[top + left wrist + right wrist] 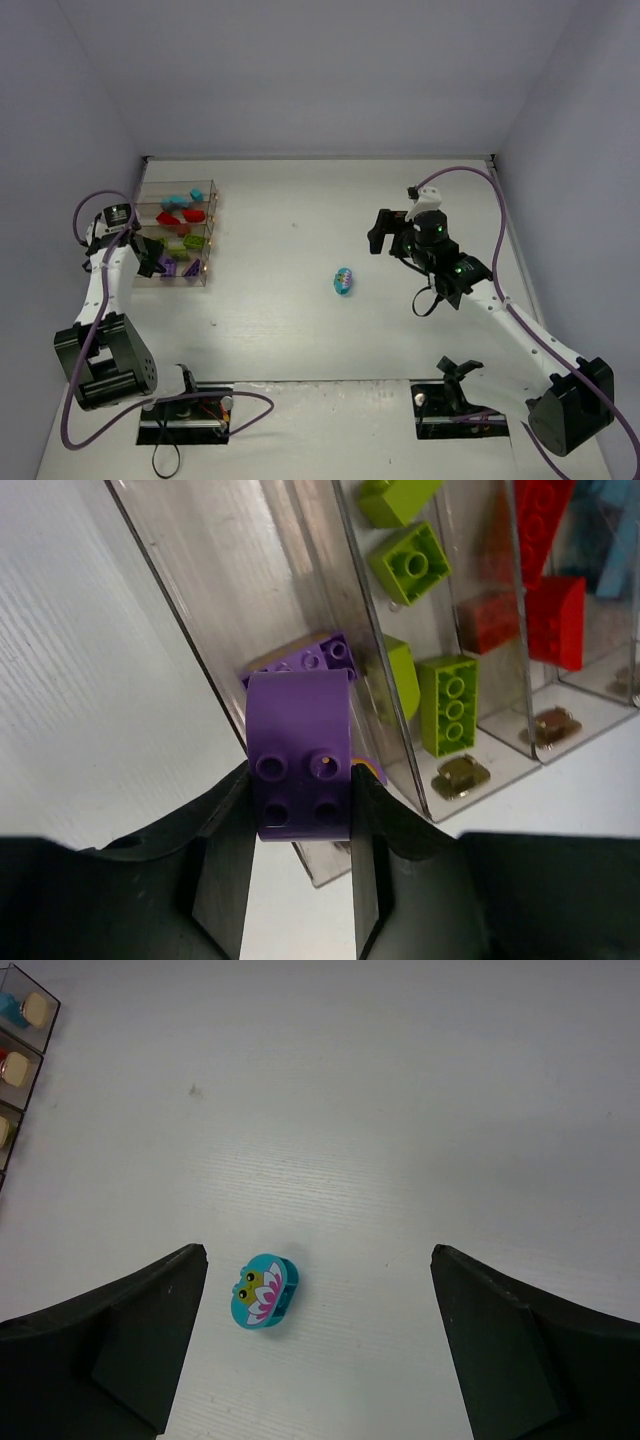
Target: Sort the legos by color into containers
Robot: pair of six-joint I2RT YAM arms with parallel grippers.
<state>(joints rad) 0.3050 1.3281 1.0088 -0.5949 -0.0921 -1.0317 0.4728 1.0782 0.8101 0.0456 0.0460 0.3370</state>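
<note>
- My left gripper [300,785] was closed down narrow on a purple brick [300,742]. Its fingers pressed the brick's two flat sides, and the studs faced the wrist camera.
- It hung at the near end of the containers [177,235], by the end bin [225,610] where a second purple brick [312,658] already lay. I could not tell from either view whether the held brick had fully cleared the clear wall.
- To drop it well, I judged I should bring the brick squarely inside that bin's rim, keep it low, then part the fingers only slightly. A release over the wall would likely tip it onto the table [400,1110] or into the neighbouring bin.
- The held brick was glossy, with four studs showing and a smooth curved face above them. It filled the gap between the fingers.
- The bins beyond held lime green bricks [412,560], then red bricks [553,620].
- My right gripper [318,1260] stood wide open with nothing in it. It hovered to the right of a cyan piece [262,1292] printed with a pink-and-white flower, which sat alone on the table, well apart from the containers.
- That piece looked like the only one left loose in view.
</note>
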